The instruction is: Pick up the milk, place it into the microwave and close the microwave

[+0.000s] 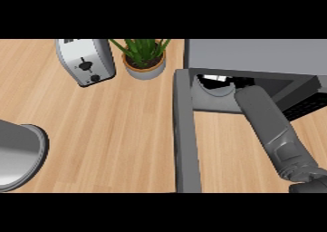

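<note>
A grey right forearm (pixel 272 131) reaches from the lower right corner of the head view into the open cavity of the microwave (pixel 259 56), which stands at the upper right of the light wooden bench (pixel 112 131). The right robot hand (pixel 216 81) shows only as dark shapes inside the oven mouth, just past the end of the forearm; whether its fingers are spread or curled cannot be told, nor whether they have hold of anything. A small white patch sits among those dark shapes, deep in the cavity near its left side, above the pale round turntable plate (pixel 219 90); it may be the milk, but that cannot be said for sure, and no carton shows anywhere out on the bench. The microwave door (pixel 185 136) stands wide open, swung out toward the viewer as a long grey slab that runs down the middle of the view from the oven's left front corner to the lower edge. To the left of the oven, a potted plant (pixel 144 56) with green leaves sits in a grey pot, and just beside it, further left, stands a silver toaster (pixel 85 61) with black knobs on its end. A large grey round vessel (pixel 15 156) juts in at the lower left edge. The left robot hand is out of sight.
</note>
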`<act>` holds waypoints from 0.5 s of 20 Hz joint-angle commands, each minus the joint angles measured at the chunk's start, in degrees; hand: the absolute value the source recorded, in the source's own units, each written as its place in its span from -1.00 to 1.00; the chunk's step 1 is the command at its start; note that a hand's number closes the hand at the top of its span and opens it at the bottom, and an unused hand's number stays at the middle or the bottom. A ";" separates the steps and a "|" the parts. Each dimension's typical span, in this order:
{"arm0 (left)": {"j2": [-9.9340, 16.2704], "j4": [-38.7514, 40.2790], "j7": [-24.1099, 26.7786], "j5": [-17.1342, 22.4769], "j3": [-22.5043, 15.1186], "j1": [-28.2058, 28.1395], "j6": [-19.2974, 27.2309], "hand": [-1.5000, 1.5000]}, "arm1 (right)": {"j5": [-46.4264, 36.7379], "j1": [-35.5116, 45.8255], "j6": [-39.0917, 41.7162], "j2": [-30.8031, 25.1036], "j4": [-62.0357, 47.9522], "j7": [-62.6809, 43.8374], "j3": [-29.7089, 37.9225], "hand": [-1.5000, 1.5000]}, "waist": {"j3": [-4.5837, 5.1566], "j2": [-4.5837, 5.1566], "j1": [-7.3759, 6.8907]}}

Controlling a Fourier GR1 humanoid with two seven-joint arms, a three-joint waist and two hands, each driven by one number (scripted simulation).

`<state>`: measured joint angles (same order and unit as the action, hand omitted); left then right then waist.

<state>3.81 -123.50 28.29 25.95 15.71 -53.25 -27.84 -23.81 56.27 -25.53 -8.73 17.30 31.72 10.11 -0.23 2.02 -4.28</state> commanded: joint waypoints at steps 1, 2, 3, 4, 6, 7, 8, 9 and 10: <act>0.68 2.18 -0.11 -0.58 -0.18 1.84 -0.83 -1.00 | 1.08 2.64 -5.49 -1.47 -3.47 -2.13 3.05 1.00 | 0.08 0.57 -1.62; 1.31 1.84 -0.97 -0.36 0.57 3.43 0.33 -1.00 | 2.04 4.29 -6.49 -0.83 -3.22 -2.76 4.11 -1.00 | 0.06 0.56 -1.29; 0.86 3.05 -0.39 -0.99 -0.48 4.38 -0.16 -1.00 | 2.53 2.81 -5.96 -1.14 -3.56 -0.15 4.61 -1.00 | 0.03 0.91 -1.64; 0.55 1.01 -2.07 -1.60 -0.89 3.00 0.76 -1.00 | 2.38 2.96 -6.89 -1.32 -3.77 0.83 4.71 -1.00 | -0.02 0.65 -1.39; 1.62 2.59 -0.83 -1.29 1.30 5.06 0.87 -1.00 | 1.35 2.90 -9.41 -2.43 -4.57 1.54 4.39 -1.00 | 0.01 1.02 -2.08; 2.22 2.02 -1.50 -0.82 1.05 4.81 0.28 -1.00 | -0.25 3.13 -11.73 -1.91 -5.68 0.90 3.18 -1.00 | 0.03 1.15 -2.59; 1.29 1.92 -2.14 -2.64 -0.22 6.06 1.73 -1.00 | -1.76 3.01 -11.87 -2.55 -6.68 1.14 1.91 -1.00 | 0.03 1.28 -2.23; 1.12 1.43 -1.37 -2.92 0.03 6.45 1.74 -1.00 | -2.26 4.06 -11.59 -2.80 -7.83 -0.37 1.58 -1.00 | 0.04 1.28 -2.85; 2.13 2.10 -2.44 -2.89 0.25 6.98 1.66 -1.00 | -2.47 3.08 -9.74 -3.61 -8.21 1.41 1.29 -1.00 | 0.00 1.46 -2.49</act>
<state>5.21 -121.77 26.80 24.06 15.95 -48.18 -26.80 -24.57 59.12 -34.66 -11.14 11.39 32.38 12.45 -0.26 3.17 -6.38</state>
